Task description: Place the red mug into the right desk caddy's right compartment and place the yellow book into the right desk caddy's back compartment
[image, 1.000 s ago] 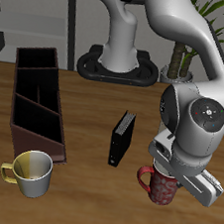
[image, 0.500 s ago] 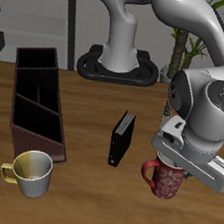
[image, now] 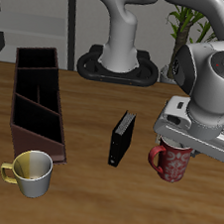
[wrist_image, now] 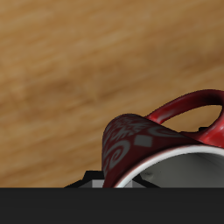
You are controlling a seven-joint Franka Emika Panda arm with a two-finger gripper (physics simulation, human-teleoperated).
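My gripper (image: 175, 146) is shut on the rim of the red mug (image: 170, 163) and holds it upright a little above the table, nearer the front edge than the black book. In the wrist view the red mug (wrist_image: 149, 144) fills the lower right of the frame with its handle (wrist_image: 188, 103) and pale inside showing; the fingers are hidden there. The right desk caddy (image: 36, 99), a long dark maroon box with black sections, lies far across the table from the mug. The yellow book is out of view.
A black book (image: 121, 138) stands on edge between the mug and the caddy. A yellow-and-white mug (image: 31, 171) stands by the caddy's front end. The robot's base (image: 118, 63) and a plant are at the back.
My gripper has risen with the red mug in it, lifting the mug off the table and a little farther from the front edge.
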